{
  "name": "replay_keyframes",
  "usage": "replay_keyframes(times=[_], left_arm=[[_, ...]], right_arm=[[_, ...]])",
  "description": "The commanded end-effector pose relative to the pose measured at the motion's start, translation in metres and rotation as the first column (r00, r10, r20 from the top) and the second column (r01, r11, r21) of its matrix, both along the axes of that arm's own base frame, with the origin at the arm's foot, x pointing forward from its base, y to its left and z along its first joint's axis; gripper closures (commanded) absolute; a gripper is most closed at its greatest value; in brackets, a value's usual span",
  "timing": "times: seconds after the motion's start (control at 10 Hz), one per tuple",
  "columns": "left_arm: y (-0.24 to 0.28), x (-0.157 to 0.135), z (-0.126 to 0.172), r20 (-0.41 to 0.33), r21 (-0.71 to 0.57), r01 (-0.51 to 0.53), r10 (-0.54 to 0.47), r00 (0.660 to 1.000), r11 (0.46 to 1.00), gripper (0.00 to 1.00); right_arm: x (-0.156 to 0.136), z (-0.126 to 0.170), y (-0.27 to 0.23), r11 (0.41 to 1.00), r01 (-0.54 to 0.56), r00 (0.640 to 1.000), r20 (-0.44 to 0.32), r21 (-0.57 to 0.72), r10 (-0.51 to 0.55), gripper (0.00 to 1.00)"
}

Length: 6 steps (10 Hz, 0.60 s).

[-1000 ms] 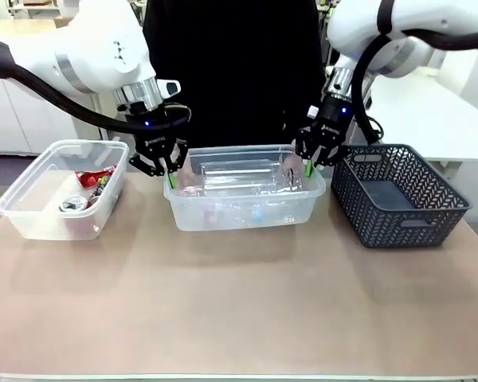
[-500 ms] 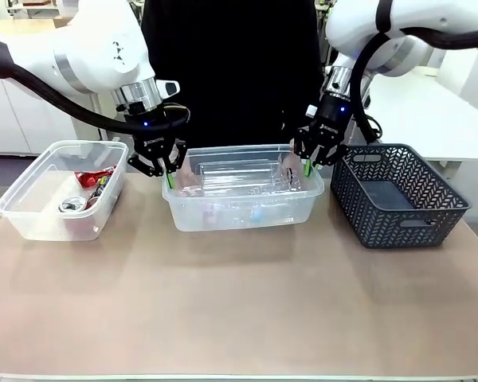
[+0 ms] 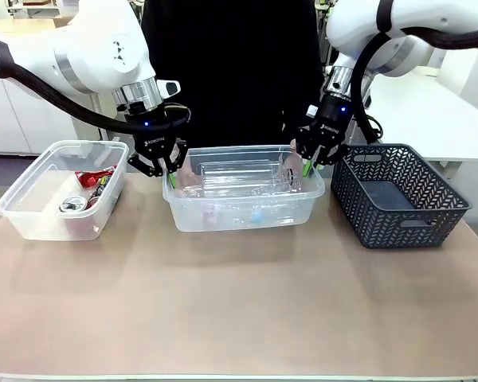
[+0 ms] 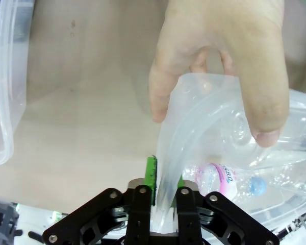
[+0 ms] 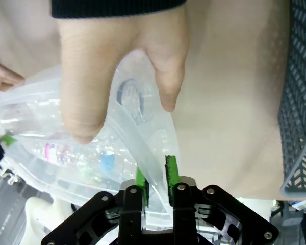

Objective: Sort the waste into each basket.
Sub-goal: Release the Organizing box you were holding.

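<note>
Straddling the rim of the middle tub (image 3: 243, 215), the left gripper (image 4: 163, 186) and right gripper (image 5: 156, 178) both look released, though how far is hard to judge. A person's hand (image 4: 222, 66) holds each end of this tub. Bottles (image 4: 229, 178) lie inside.

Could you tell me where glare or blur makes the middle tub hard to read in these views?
Front view: the middle tub is sharp, its bottles faint through glare. Left wrist view: the person's hand is soft, close up. Right wrist view: the tub wall bends and blurs.

White arms (image 3: 95, 56), black end effectors
</note>
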<state>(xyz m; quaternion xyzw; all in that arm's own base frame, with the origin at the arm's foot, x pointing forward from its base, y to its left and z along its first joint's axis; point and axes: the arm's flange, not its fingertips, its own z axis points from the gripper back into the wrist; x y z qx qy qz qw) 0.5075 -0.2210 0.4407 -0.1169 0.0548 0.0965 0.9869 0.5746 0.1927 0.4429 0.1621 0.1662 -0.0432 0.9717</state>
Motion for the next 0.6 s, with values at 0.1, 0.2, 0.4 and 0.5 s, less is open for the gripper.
replay_keyframes(times=[0.1, 0.2, 0.4, 0.5], left_arm=[[0.005, -0.004, 0.007, 0.0, -0.018, 0.0, 0.0, 1.0, 1.0, 0.0], [0.009, -0.008, 0.016, 0.031, -0.012, -0.008, 0.009, 0.999, 1.0, 0.0], [0.017, -0.029, 0.045, 0.148, -0.049, 0.001, 0.006, 0.989, 0.999, 0.01], [0.023, -0.044, 0.059, 0.222, -0.093, 0.015, 0.006, 0.975, 0.996, 0.0]], right_arm=[[-0.028, 0.018, -0.012, 0.998, 0.015, 0.982, 0.187, 0.056, -0.026, 0.32], [-0.038, 0.031, -0.018, 0.997, 0.014, 0.97, 0.241, 0.076, -0.032, 0.0], [-0.069, 0.06, -0.033, 0.993, 0.001, 0.918, 0.394, 0.117, -0.047, 0.0], [-0.085, 0.07, -0.04, 0.988, -0.023, 0.895, 0.444, 0.155, -0.048, 0.0]])
